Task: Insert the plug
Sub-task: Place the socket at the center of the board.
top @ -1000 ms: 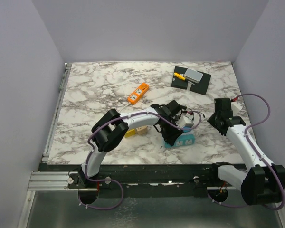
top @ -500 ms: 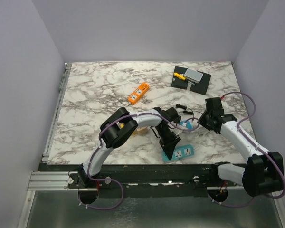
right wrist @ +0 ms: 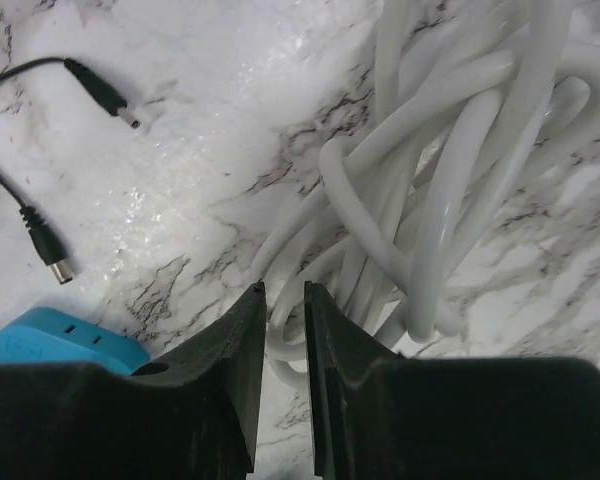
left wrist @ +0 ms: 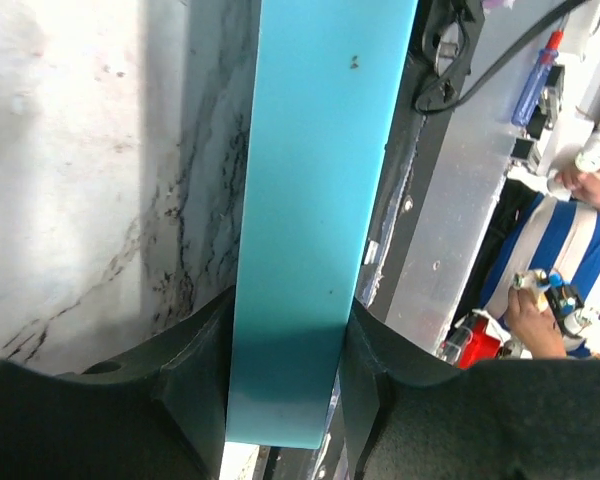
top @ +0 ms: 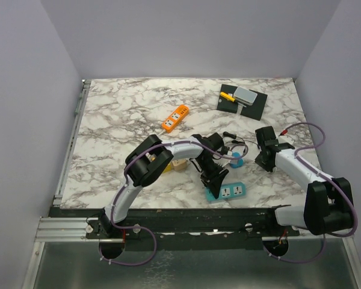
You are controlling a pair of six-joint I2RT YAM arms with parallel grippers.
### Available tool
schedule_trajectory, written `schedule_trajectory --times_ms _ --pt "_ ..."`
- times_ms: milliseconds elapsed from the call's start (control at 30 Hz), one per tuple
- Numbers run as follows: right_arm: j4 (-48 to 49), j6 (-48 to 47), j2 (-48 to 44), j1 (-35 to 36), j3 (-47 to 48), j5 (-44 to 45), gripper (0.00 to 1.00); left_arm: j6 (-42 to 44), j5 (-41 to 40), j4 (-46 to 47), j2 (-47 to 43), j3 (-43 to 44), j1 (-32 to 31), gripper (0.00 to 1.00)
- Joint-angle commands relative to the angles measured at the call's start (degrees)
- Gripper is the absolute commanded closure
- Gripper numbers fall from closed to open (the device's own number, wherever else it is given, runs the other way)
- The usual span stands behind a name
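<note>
The table [top: 120, 114] is showing a glossy marble-patterned top that is throwing back light near the white cable [right wrist: 450, 200], which is looking like smooth, slightly shiny rubbery plastic. The teal power strip [left wrist: 320, 200] is presenting smooth, satiny plastic. The left gripper [left wrist: 285, 350] and right gripper [right wrist: 285, 330] are both showing matt black plastic with a faintly grainy finish. The rail [top: 66, 227] at the near edge is gleaming like brushed metal, probably aluminium, though it is sitting small in the overhead view.
</note>
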Motion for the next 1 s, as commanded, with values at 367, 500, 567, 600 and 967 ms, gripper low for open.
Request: schedule_trajectory --times_ms 367,500,567,600,967 --pt "-2.6 -4.0 -17.9 7.2 -1.9 -9.6 0.68 -2.2 -19.4 6.7 2.8 -1.2 1.9 0.51" --pt "1.2 -3.0 -22.3 7.9 -7.5 -22.2 0.82 -1.7 -19.7 6.7 3.2 -1.4 1.9 0.50" --pt "1.2 -2.3 -22.9 8.6 -9.1 -22.6 0.82 -1.1 -20.4 6.7 3.2 -1.3 2.0 0.50" --pt "0.5 -2.0 -22.7 8.7 -9.5 -22.2 0.82 -0.9 -20.7 6.6 3.3 -1.1 1.9 0.49" --pt "0.8 -1.6 -16.0 9.4 -11.0 -19.6 0.87 -0.8 -26.8 6.2 2.4 1.4 2.0 0.10"
